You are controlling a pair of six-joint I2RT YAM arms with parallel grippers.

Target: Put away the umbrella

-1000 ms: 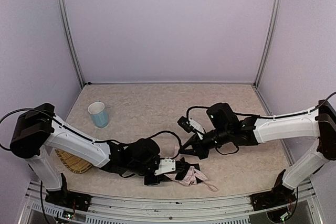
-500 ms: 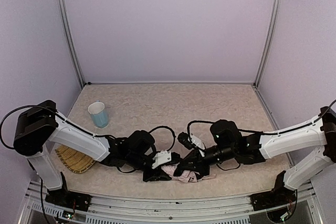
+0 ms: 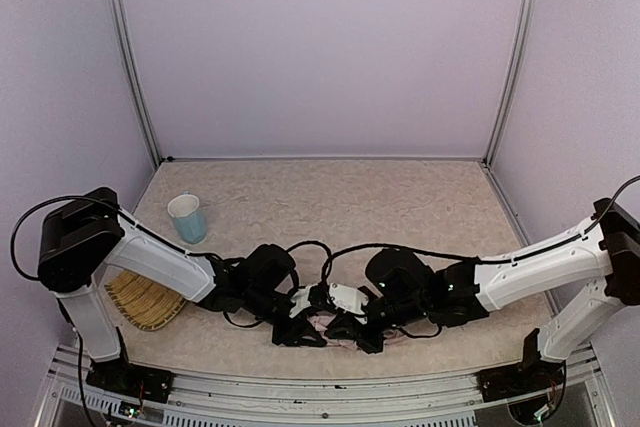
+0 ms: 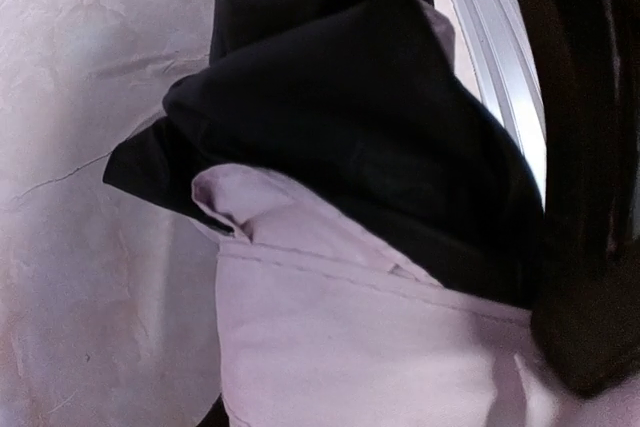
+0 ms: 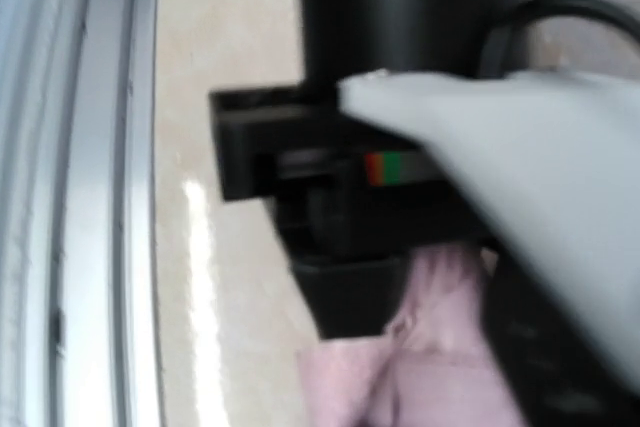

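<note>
Umbrella [image 3: 328,323] crumpled low on the table [image 3: 330,207], close to the near rail and about midway left to right; pink and black folds fill the left wrist view. Left gripper [image 3: 298,331] clamped on its fabric from the left. Right gripper [image 3: 352,327] pinched fully closed, right over the bundle. Blue cup [image 3: 187,218] farther left, well apart.

The umbrella [image 4: 330,347] is pale pink with a black underside; the cup [image 3: 187,218] is light blue; the table [image 3: 330,197] is beige, marbled.
</note>
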